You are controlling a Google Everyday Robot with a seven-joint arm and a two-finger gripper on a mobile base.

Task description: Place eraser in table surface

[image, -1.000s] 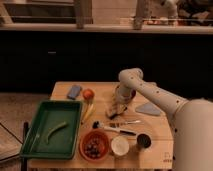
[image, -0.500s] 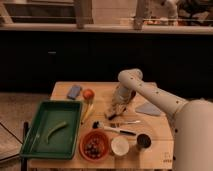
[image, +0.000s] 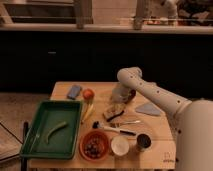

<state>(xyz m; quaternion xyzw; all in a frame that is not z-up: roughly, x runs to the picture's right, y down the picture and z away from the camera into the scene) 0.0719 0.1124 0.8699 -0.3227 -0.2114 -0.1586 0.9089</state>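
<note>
Camera view, sole vantage: the white arm (image: 150, 90) reaches from the right side down over the middle of the table surface (image: 155, 125), a light wooden plank top. Its gripper (image: 119, 100) points downward just above a small tan-and-dark block, the eraser (image: 113, 112), which lies near the table centre; whether gripper and eraser are touching cannot be determined, and the gripper's grasp state cannot be determined either. A dark reddish object (image: 131, 95) sits just beside the gripper on its right. A flat pale piece (image: 148, 109) lies on the table to the right of the eraser. Below the eraser lie a metal utensil (image: 125, 123) and a black-handled utensil (image: 114, 129). Along the front edge stand an orange bowl (image: 94, 145), a white bowl (image: 120, 145) and a dark cup (image: 143, 141). A green tray (image: 37, 122) occupies the left side, holding a green item (image: 56, 129). A blue piece (image: 74, 91) and an orange fruit (image: 88, 94) rest near the far left edge.
</note>
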